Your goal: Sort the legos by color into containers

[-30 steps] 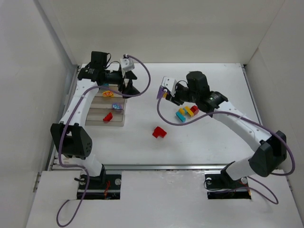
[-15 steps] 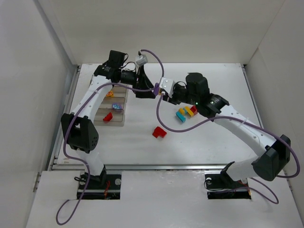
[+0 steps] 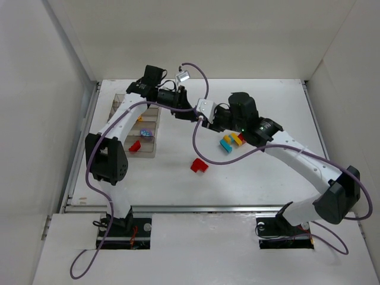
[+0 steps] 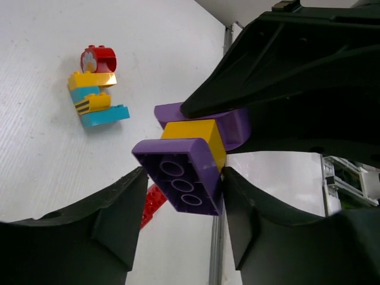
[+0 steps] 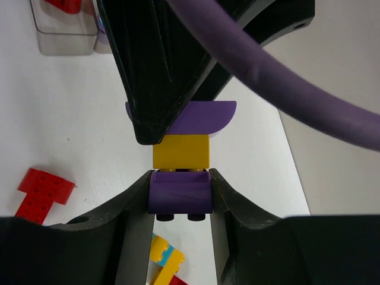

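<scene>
Since your right claw (image 5: 179, 178) is clenched on one purple end of the purple-yellow-purple stack (image 4: 190, 157), held up above the counter (image 3: 267, 101), the split turns on the stack's long axis, which runs straight from claw to claw. Your left claw (image 4: 184, 175) brackets the opposite purple end; whether it grips, I cannot tell. The containers (image 3: 155, 142) lie on the left arm's side.

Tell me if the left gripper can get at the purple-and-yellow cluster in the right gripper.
Likely yes: the left gripper has its fingers either side of the cluster, nothing between.
</scene>
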Motion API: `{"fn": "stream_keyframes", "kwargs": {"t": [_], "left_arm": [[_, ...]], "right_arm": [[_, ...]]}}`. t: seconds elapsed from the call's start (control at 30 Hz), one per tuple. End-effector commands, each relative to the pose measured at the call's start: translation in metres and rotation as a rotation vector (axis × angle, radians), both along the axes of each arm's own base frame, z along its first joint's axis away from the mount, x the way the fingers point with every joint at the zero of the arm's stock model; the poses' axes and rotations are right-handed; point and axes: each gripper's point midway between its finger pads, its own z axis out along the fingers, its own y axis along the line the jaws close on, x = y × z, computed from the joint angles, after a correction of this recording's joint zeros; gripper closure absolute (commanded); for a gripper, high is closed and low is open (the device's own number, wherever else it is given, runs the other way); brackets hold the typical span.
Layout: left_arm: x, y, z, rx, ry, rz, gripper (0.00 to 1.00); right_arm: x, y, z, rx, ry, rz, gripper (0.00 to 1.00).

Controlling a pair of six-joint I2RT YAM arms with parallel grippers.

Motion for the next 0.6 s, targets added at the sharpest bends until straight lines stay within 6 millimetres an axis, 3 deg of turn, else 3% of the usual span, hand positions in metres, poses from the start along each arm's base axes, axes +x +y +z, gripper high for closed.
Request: {"fn": "stream_keyframes", "kwargs": {"t": [0.0, 0.07, 0.17, 0.2, 0.4, 0.57], "left_arm": [[0.003, 0.000, 0.011, -0.004, -0.039, 0.003, 0.53], [0.002, -0.001, 0.010, -0.018, -0.025, -0.012, 0.72], [0.002, -0.001, 0.014, -0.027, -0.032, -0.018, 0.87], [0.004, 0.002, 0.014, -0.027, -0.032, -0.009, 0.98], [0.002, 0.009, 0.022, -0.042, -0.049, -0.008, 1.00], [0.007, 0.025, 0.027, -0.040, -0.081, 0.023, 1.00]], "right_arm": [[0.001, 0.009, 0.034, 0.070, -0.080, 0.019, 1.00], [0.001, 0.009, 0.034, 0.070, -0.080, 0.019, 1.00], [0.001, 0.009, 0.034, 0.070, -0.080, 0.019, 1.00], [0.000, 0.009, 0.029, 0.064, -0.073, 0.019, 1.00], [0.005, 0.000, 0.024, 0.038, -0.083, -0.029, 1.00], [0.007, -0.010, -0.017, -0.038, -0.036, -0.067, 1.00]]}}
